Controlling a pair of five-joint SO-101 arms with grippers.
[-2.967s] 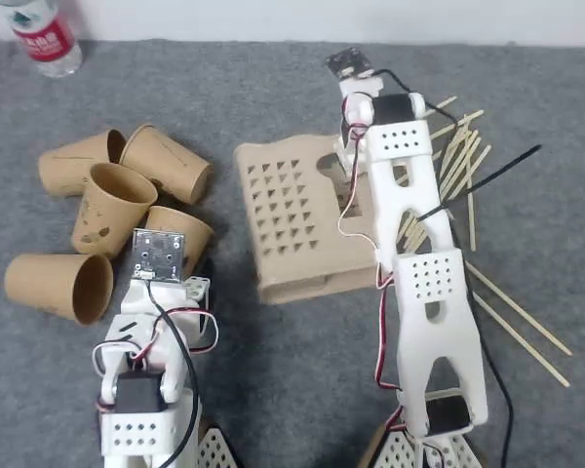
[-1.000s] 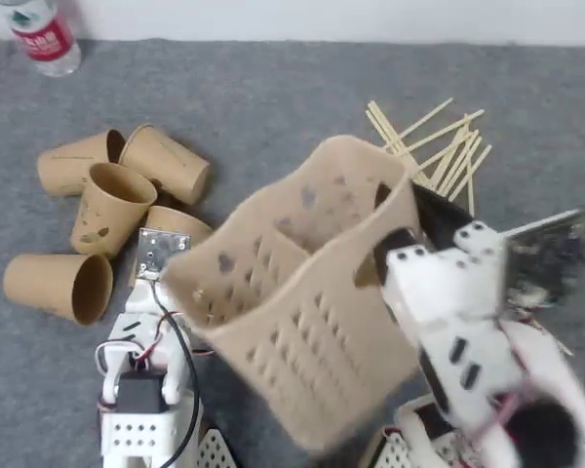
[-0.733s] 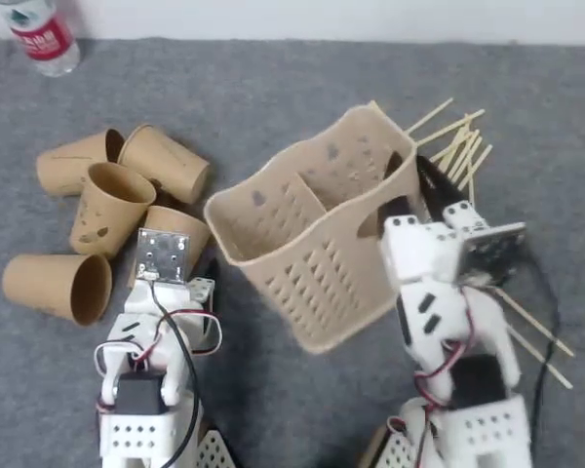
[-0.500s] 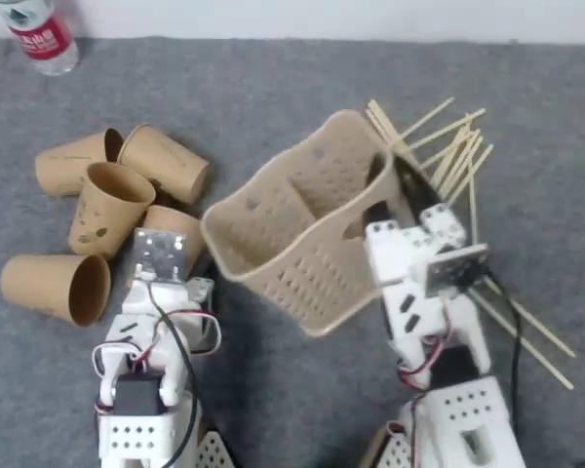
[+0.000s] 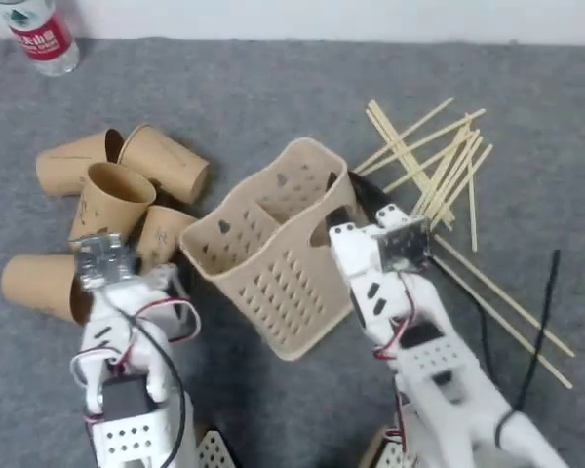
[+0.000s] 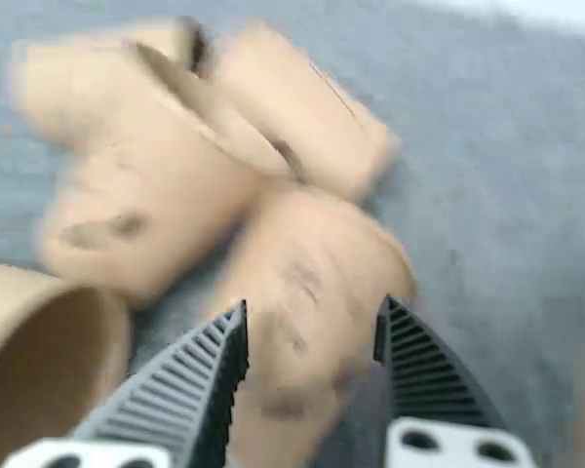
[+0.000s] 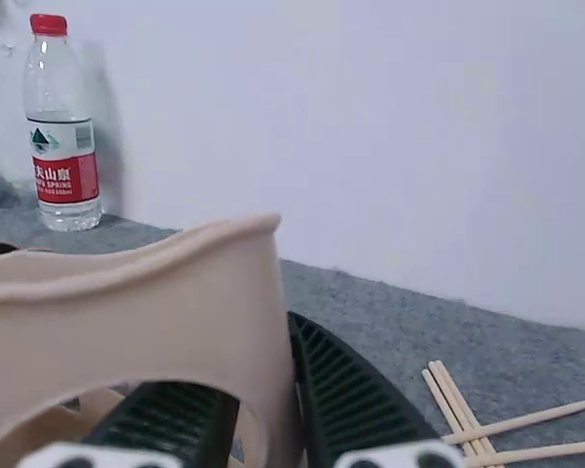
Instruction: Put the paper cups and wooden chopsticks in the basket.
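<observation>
The beige perforated basket (image 5: 263, 249) is held tilted over the middle of the grey mat, its open top facing up. My right gripper (image 5: 354, 198) is shut on the basket's rim (image 7: 175, 283), with the wall pinched between its fingers. Several brown paper cups (image 5: 112, 200) lie in a heap at the left. My left gripper (image 6: 307, 336) is open, and one lying cup (image 6: 302, 292) lies just beyond and below its fingers (image 6: 200, 375). Wooden chopsticks (image 5: 439, 161) are scattered at the right beyond the basket, also seen as chopsticks (image 7: 468, 409) in the right wrist view.
A plastic water bottle (image 5: 39, 34) with a red label stands at the far left corner by the white wall, the same bottle (image 7: 63, 122) in the right wrist view. A black cable (image 5: 536, 341) runs over the mat at the right.
The right arm lifted the basket off its side, swung it up and still holds it tilted over the middle. The left arm shifted left, closer to the cups.
</observation>
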